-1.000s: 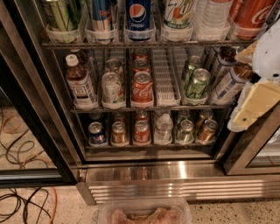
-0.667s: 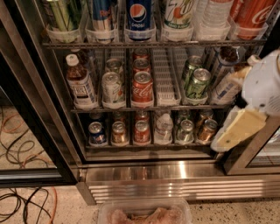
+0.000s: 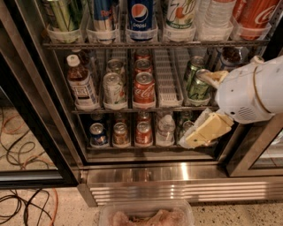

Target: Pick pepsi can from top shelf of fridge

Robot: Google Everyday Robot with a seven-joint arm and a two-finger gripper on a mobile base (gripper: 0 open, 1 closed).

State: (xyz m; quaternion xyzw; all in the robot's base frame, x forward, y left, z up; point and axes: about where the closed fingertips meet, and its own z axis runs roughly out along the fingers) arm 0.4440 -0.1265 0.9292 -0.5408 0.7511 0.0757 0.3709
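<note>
Seen from outside a glass-door fridge, looking at its shelves of drinks. Far left, on the floor beside the dark door frame: a tangle of black and orange cables.

Along the top shelf – a grey wire rack with whitish plastic lane fronts – from left: a green striped can, a blue-and-silver Red Bull can, then the pepsi can in the third lane, upright. Dark blue body, round red-white-blue globe, white "pepsi" lettering below it; upper part cut off by the edge of the view, foot tucked behind its lane front. Further right: a 7UP can, a clear ribbed bottle and a large red Coca-Cola drink.

One shelf down: a labelled brown bottle, a silver can, a red Coca-Cola can, a bare white lane, a green can. Below that, a row of small cans.

At right, in front of the middle and lower shelves – well below the pepsi can and apart from it – the white rounded arm end with its gripper, cream fingers spread wide, nothing between them.

Bottom centre, in front of the steel base grille: a clear plastic container.
</note>
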